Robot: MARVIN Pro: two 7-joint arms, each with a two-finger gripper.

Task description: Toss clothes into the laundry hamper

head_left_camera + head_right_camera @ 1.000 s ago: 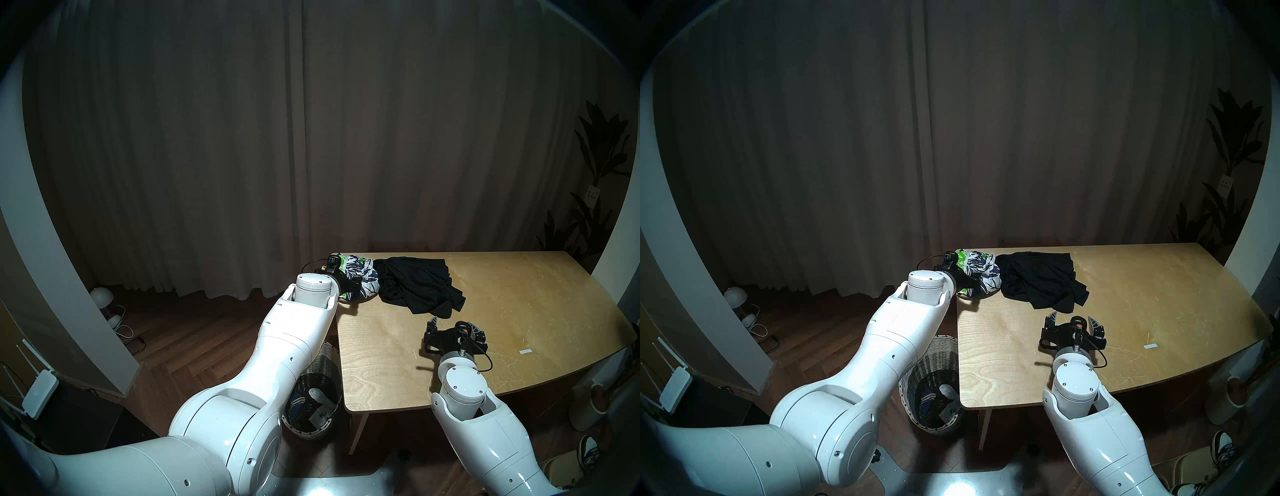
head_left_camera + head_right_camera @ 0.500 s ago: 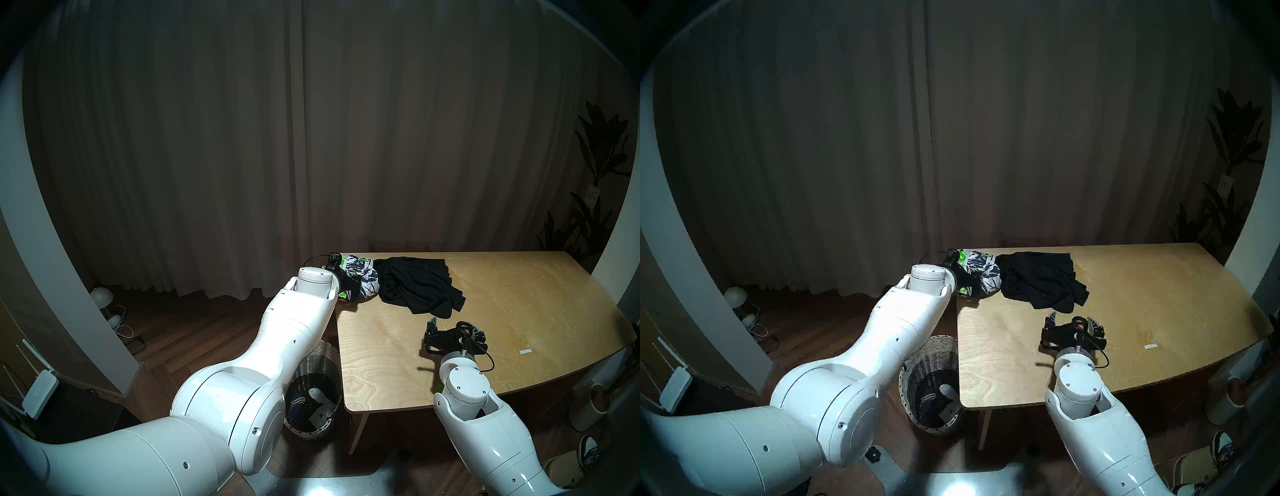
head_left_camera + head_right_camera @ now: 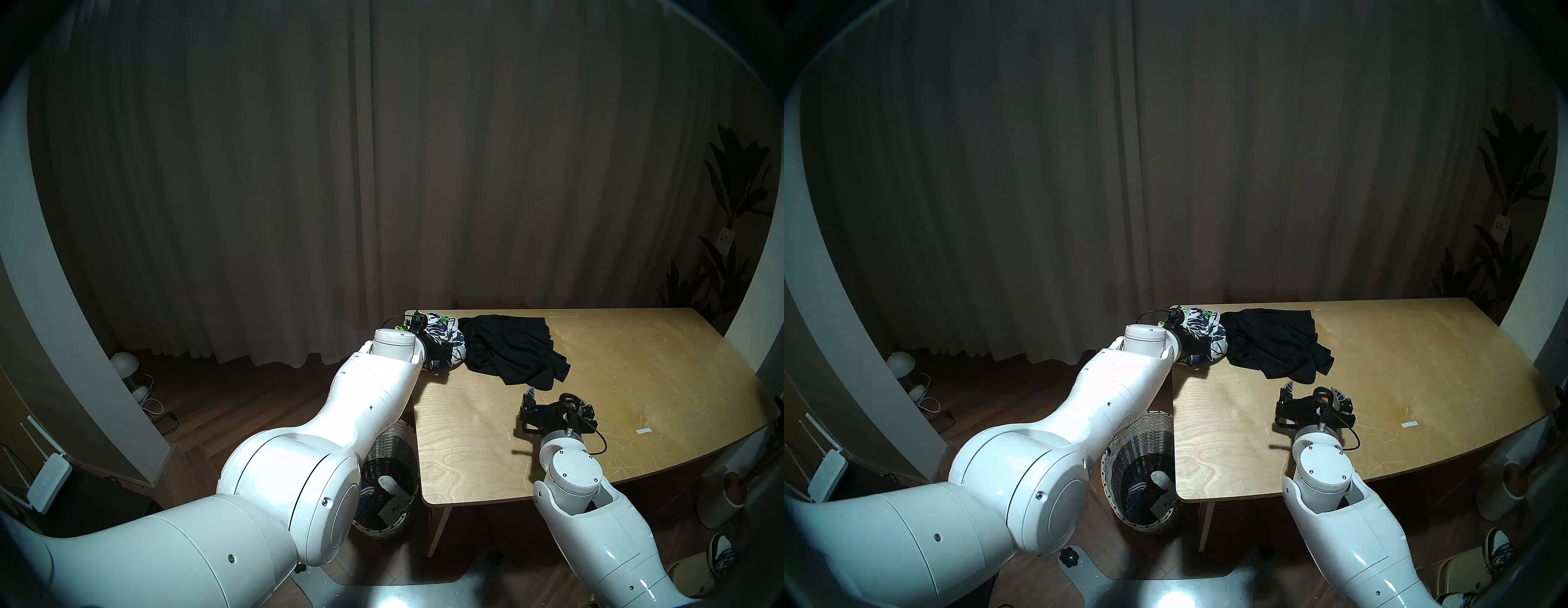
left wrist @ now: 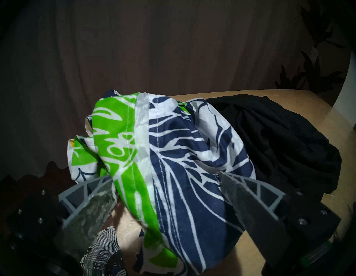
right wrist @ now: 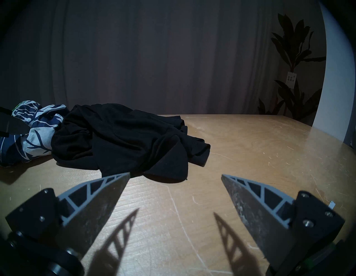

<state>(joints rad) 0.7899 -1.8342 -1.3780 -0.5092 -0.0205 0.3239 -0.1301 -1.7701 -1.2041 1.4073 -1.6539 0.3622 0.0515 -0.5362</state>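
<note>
The leaf-print garment lies bunched at the table's far left corner, touching the large black garment on its right. My left gripper is open, with one finger on each side of the leaf-print garment. My right gripper is open and empty, just above the table in front of the black garment. The wicker hamper stands on the floor by the table's left edge. It holds the navy striped sock and the small white garment.
The wooden table has a small white tag near its right front edge. Curtains hang behind it and a plant stands at the far right. Lamps with cables and a router are on the left.
My left arm has reached forward and to the right, so its gripper sits deeper around the leaf-print garment, which is more bunched. My right arm has hardly moved.
</note>
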